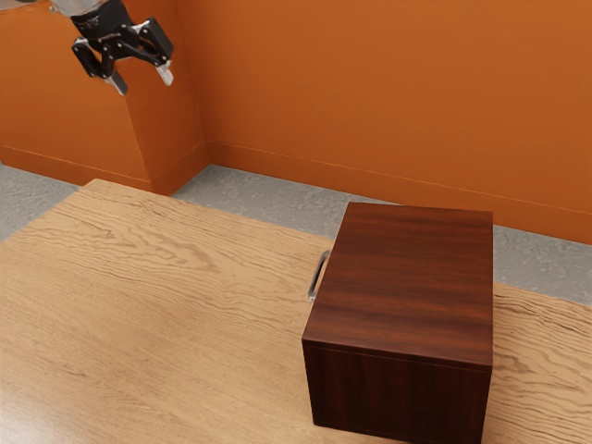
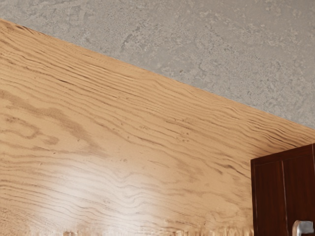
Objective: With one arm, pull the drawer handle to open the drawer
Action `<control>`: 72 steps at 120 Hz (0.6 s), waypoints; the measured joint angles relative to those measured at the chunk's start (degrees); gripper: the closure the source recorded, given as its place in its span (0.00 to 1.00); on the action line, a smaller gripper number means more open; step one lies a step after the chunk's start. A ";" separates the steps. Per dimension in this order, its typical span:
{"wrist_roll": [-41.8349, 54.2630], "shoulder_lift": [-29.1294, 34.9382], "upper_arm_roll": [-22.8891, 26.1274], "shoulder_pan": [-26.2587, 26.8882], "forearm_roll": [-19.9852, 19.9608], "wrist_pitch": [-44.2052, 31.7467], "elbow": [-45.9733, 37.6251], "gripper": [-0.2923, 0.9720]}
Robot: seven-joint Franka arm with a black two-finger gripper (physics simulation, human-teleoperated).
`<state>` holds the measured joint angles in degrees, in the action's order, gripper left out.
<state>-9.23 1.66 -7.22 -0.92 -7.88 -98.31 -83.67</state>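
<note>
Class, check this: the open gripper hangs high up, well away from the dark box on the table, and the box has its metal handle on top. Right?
No. The handle sits on the box's side facing the exterior view's left, not on top, as the exterior view shows. The open gripper does hang high up, well away from it.

Hand (image 1: pixel 142 80) held high, fingers spread, pointing down w/ tilt.
</note>
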 joint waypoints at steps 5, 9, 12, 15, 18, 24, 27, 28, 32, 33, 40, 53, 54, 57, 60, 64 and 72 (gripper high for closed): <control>1.16 0.07 0.10 0.27 1.06 2.15 0.56 0.26; 2.04 0.11 0.14 0.47 1.70 3.58 0.78 0.26; 2.65 0.13 0.15 0.61 2.05 4.46 0.87 0.26; 3.20 0.14 0.16 0.71 2.31 5.22 0.92 0.26; 3.62 0.14 0.19 0.77 2.50 5.89 0.89 0.26; 3.40 -0.01 0.15 0.86 2.32 6.71 -0.31 0.26; 3.15 0.04 0.02 0.96 1.50 6.34 -2.98 0.26; 3.07 0.06 -0.02 0.97 1.11 6.00 -4.26 0.26; 2.74 0.08 -0.13 0.95 -0.48 4.15 -9.18 0.26; 2.66 0.08 -0.15 0.93 -0.92 3.50 -10.54 0.26; 2.04 0.11 -0.22 0.73 -4.34 -1.69 -19.91 0.27; 0.98 -0.42 -0.24 0.60 -8.56 -10.07 -27.89 0.29; 0.93 -0.48 -0.24 0.60 -8.75 -10.58 -28.14 0.29; 0.96 -0.62 -0.25 0.63 -9.25 -12.10 -29.00 0.29; 1.23 -0.70 -0.25 0.67 -9.66 -13.80 -30.16 0.30; 1.63 -0.86 -0.25 0.73 -10.10 -15.82 -31.14 0.30; 2.73 -1.70 -0.15 0.72 -10.69 -19.02 -31.87 0.31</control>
<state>-6.50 -0.04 -7.37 -0.21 -18.57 -117.33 -115.54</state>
